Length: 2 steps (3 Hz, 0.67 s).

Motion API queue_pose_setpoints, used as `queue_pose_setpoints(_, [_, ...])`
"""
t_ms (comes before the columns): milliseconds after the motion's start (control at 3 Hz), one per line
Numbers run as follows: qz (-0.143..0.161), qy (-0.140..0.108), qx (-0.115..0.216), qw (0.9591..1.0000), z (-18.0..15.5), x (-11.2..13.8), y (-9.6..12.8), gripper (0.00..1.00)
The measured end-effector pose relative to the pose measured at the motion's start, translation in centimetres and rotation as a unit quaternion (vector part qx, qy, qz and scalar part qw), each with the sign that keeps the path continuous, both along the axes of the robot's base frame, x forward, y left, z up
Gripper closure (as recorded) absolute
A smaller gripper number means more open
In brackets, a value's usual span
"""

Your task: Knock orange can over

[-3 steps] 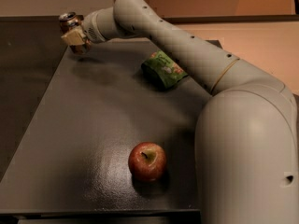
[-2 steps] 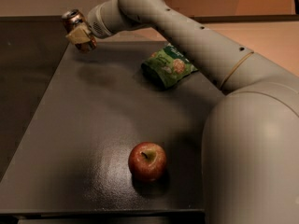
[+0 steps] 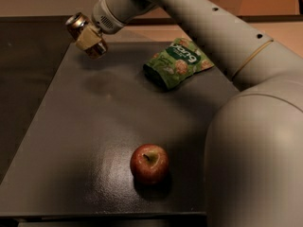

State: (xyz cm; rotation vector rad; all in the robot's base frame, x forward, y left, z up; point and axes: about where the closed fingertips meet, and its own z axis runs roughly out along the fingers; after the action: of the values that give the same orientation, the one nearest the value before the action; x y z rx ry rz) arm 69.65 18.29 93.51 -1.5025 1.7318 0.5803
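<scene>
The orange can (image 3: 76, 22) is at the far left corner of the dark table (image 3: 94, 126). It is tilted, its silver top leaning up and to the left, and its brown lower end shows below the gripper. My gripper (image 3: 90, 40) is shut on the can's middle, and a pale finger pad (image 3: 88, 38) covers its side. The can's base does not touch the table. My arm reaches in from the right across the table's back.
A green snack bag (image 3: 176, 63) lies at the back right of the table, under the arm. A red apple (image 3: 149, 163) sits near the front middle. My large arm body (image 3: 255, 150) fills the right side. Dark floor lies left of the table.
The gripper and can have moved slightly right and toward me. The can now leans further over, top to the left. The bag and apple have not moved on the table.
</scene>
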Motion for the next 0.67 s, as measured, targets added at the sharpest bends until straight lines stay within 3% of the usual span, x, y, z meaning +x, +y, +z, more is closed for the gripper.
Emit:
queue_pose_setpoints(333, [0.047,0.022,-0.063,0.9967,-0.8,-3.3,-1.3,1.00])
queue_pose_setpoints(667, [0.097,0.027,-0.126,0.9869,-1.4,-5.8,-2.0,1.00])
